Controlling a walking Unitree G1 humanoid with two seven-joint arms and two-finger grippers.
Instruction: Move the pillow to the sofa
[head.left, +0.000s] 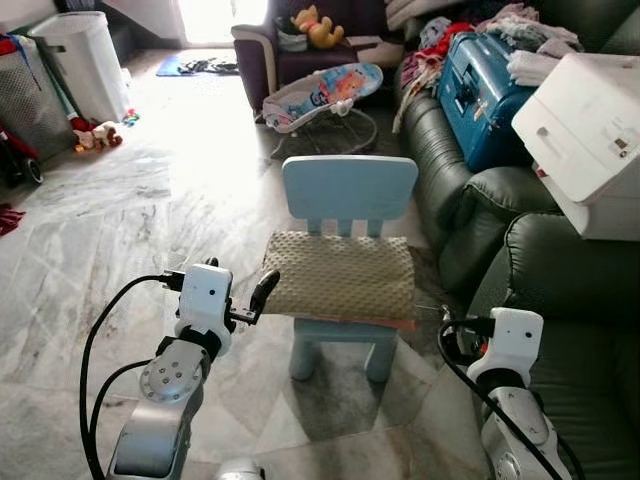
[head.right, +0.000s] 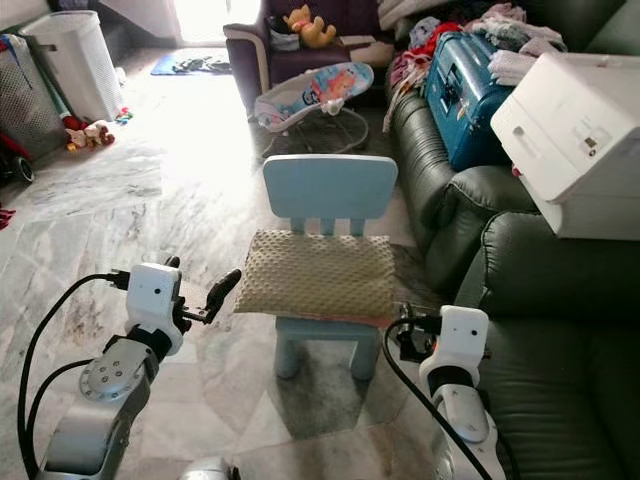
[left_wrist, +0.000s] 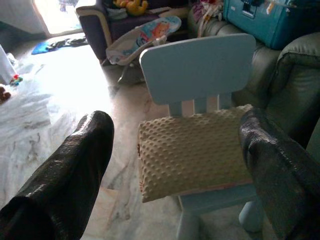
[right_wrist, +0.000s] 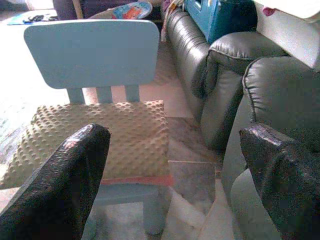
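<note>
- Reaching toward the chair's left front corner, the left gripper (head.left: 262, 295) has its two black fingers (left_wrist: 75, 170) spread wide with nothing between them, the tips just short of the pillow's edge
- Hovering off the chair's right front corner, the right gripper (right_wrist: 175, 165) is likewise spread wide and holds nothing
- The pillow (head.left: 340, 277), tan with a bumpy dotted cover, lies flat on the seat of the small light-blue chair (head.left: 350, 188), overhanging the seat's left and right edges, its back edge against the chair's backrest slats
- A thin pink layer (right_wrist: 135, 180) peeks out under the pillow along the seat's front edge
- The dark green leather sofa (head.left: 560, 270) stands just right of the chair, its near armrest beside the right gripper
- On the sofa's far cushions rest a blue suitcase (head.left: 480, 85) and a white box (head.left: 590, 140)
- A baby bouncer (head.left: 325, 95) stands on the marble floor (head.left: 150, 200) beyond the chair
</note>
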